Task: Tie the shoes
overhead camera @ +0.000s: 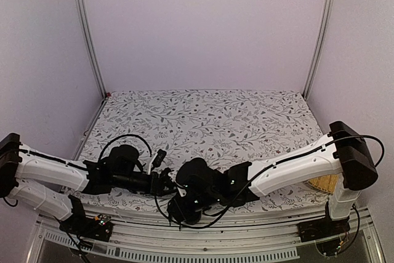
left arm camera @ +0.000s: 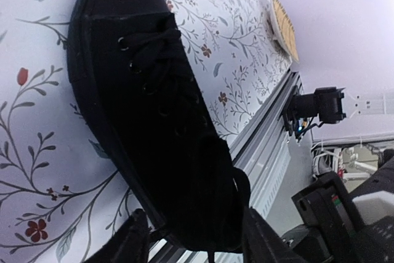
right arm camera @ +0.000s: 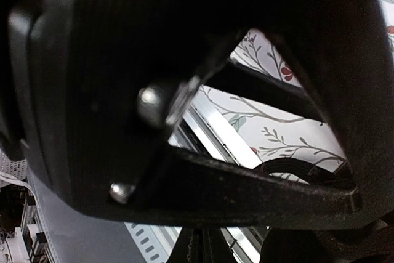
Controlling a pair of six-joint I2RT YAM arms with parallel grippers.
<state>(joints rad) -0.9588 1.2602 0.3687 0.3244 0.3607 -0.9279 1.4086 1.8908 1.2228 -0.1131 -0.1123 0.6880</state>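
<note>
The black shoe point(left arm camera: 144, 109) lies on its side on the flowered cloth, toe far and heel at the table's near edge; its thin laces point(left arm camera: 148, 50) are threaded over the tongue. In the top view the shoe point(overhead camera: 196, 175) is a dark mass between the two arms. My left gripper point(left arm camera: 197, 241) is open, with one finger on each side of the heel point(left arm camera: 132, 238). My right gripper point(right arm camera: 203, 252) is shut, its fingers pressed together, and I see nothing between them. It sits low at the near edge point(overhead camera: 181, 206), right of the left gripper point(overhead camera: 167, 184).
A dark close-up body point(right arm camera: 184, 60) fills most of the right wrist view. The metal rail point(left arm camera: 265, 140) runs along the table's near edge. A round wicker piece point(overhead camera: 323, 183) lies at the right edge under the right arm. Frame posts point(overhead camera: 86, 29) stand at the back corners.
</note>
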